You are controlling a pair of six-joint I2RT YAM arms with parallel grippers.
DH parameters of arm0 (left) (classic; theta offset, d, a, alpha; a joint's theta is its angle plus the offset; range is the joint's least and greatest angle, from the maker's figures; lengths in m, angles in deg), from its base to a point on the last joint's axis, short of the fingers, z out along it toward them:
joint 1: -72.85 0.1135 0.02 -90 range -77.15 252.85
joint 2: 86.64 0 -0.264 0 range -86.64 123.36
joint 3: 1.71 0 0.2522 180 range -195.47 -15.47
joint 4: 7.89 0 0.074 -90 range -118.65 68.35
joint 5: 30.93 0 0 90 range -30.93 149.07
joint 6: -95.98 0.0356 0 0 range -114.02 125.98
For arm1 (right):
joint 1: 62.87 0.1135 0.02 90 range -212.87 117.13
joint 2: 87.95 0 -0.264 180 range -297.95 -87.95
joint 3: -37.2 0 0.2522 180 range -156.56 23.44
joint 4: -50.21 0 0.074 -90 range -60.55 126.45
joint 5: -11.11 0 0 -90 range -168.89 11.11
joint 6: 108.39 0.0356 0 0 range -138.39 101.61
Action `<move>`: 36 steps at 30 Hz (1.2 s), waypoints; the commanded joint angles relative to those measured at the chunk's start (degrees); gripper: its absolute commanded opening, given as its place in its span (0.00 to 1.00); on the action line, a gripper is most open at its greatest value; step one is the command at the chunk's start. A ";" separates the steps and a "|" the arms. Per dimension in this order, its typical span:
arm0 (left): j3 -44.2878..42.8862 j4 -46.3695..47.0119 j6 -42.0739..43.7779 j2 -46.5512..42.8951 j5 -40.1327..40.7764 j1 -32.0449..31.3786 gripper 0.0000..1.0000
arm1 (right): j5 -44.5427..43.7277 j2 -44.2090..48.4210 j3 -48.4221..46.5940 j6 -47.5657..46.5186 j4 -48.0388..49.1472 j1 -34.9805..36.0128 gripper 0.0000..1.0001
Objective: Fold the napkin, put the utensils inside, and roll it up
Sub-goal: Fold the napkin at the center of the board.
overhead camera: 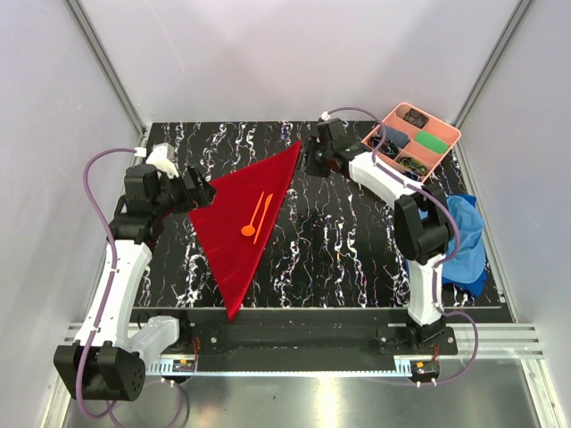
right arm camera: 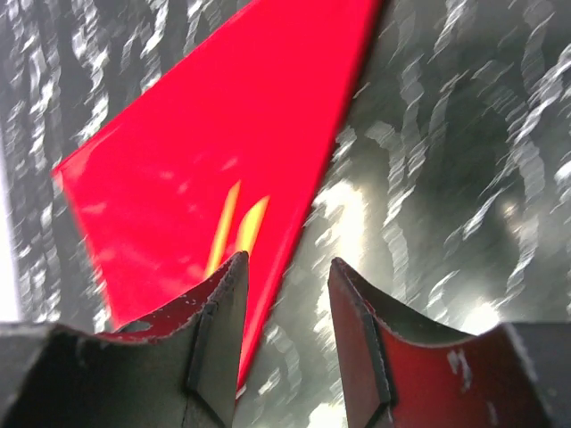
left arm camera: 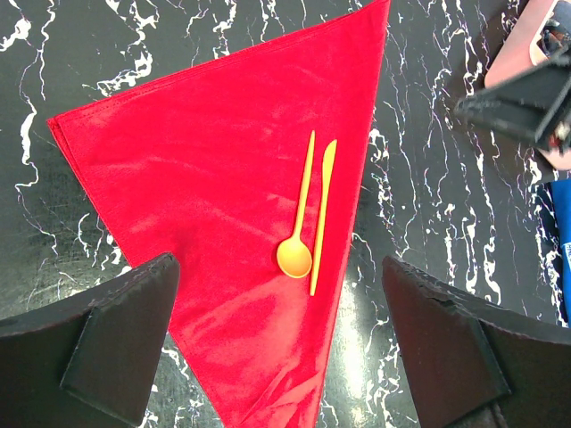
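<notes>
The napkin (overhead camera: 241, 214) is lying flat as a folded triangle, and the spoon (left arm camera: 303, 205) and knife (left arm camera: 323, 214) are resting side by side on it, close to the napkin's right edge with the spoon's handle and the knife's blade pointing toward its far corner. The left gripper (overhead camera: 198, 189) is hovering over the napkin's left corner with its fingers spread as wide as they go and nothing between them. The right gripper (overhead camera: 308, 159) is sitting just off the napkin's far corner, its fingers parted by a narrow gap; they seem to be holding nothing, though the blur in that wrist view is making this hard to confirm. The main risk is lying with the loose cutlery. If either gripper is tugging a corner while starting the roll, the cloth is likely sliding and carrying the pieces off the napkin's right edge. A pinch that is catching only the top layer at the left corner would be unfolding the triangle instead of rolling it.
</notes>
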 commanded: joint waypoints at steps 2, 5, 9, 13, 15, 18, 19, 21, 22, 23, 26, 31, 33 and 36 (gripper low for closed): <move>0.38 3.18 -0.15 -0.39 -1.23 -0.15 0.99 | 4.26 -7.50 -7.68 -8.07 1.57 -2.45 0.49; 0.38 3.10 -0.15 -0.22 -1.14 -0.15 0.99 | 6.02 -12.51 -12.34 -8.25 1.83 -4.73 0.48; 0.38 3.18 -0.06 0.13 -1.05 -0.15 0.99 | 8.39 -19.29 -18.68 -7.47 2.62 -6.67 0.48; 0.38 3.10 0.03 0.31 -0.88 -0.15 0.99 | 9.27 -25.61 -23.69 -6.15 4.12 -7.99 0.51; 0.38 3.10 0.11 0.49 -0.88 -0.15 0.99 | 10.15 -27.82 -26.85 -4.75 4.56 -8.86 0.51; 0.38 3.10 0.20 0.40 -0.62 -0.15 0.99 | 12.87 -32.12 -31.33 -2.29 4.65 -9.74 0.52; 0.29 3.10 0.20 0.49 -0.53 -0.15 0.99 | 14.53 -34.31 -32.39 -1.49 4.65 -10.01 0.52; 0.29 3.01 0.29 0.40 -0.44 -0.15 0.99 | 17.43 -36.43 -35.90 0.96 4.47 -10.36 0.52; 0.21 2.92 0.29 0.49 -0.35 -0.15 0.99 | 18.23 -38.53 -36.96 1.76 4.56 -10.54 0.52; 0.20 2.92 0.38 0.57 -0.26 -0.15 0.99 | 18.76 -39.60 -38.97 2.46 4.56 -10.45 0.52; 0.20 2.83 0.47 0.49 -0.09 -0.15 0.99 | 19.29 -42.76 -42.40 4.84 4.56 -10.54 0.53; 0.12 2.66 0.47 0.57 -0.09 -0.15 0.99 | 19.65 -47.07 -47.16 7.92 4.47 -10.54 0.53; 0.03 2.75 0.47 0.58 -0.09 -0.15 0.99 | 18.42 -47.69 -47.69 8.62 4.47 -10.63 0.52; 0.12 2.66 0.55 0.66 -0.09 -0.15 0.99 | 17.98 -48.92 -49.45 10.55 4.47 -10.98 0.52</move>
